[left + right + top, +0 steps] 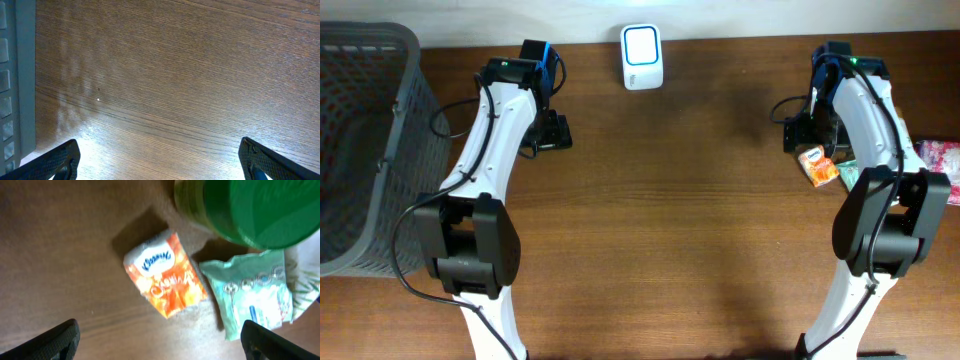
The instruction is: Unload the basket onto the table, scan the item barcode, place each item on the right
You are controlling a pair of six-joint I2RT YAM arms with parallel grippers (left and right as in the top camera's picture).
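The right gripper [160,325] stands wide open with nothing between its 2 fingers [55,342]. The orange tissue pack [166,275] lies flat on the table [60,240] just ahead of it, roughly centred on the gap and touched by neither finger (the pack sits askew, its white printed end toward the upper left of the wrist view). Just to the right of the tissue pack lies a pale teal wipes packet [252,297]; whether their edges touch I cannot tell. Beyond the tissue pack a green-lidded container [250,210] shows blurred at the top of that view. To the left of the tissue pack open wood runs across to the left gripper [159,142], which is also spread wide and holds nothing. The white scanner [642,57] stands well apart from the tissue pack, near the far table edge between the 2 arms, and the grey basket [360,150] sits farthest from it, past the left arm
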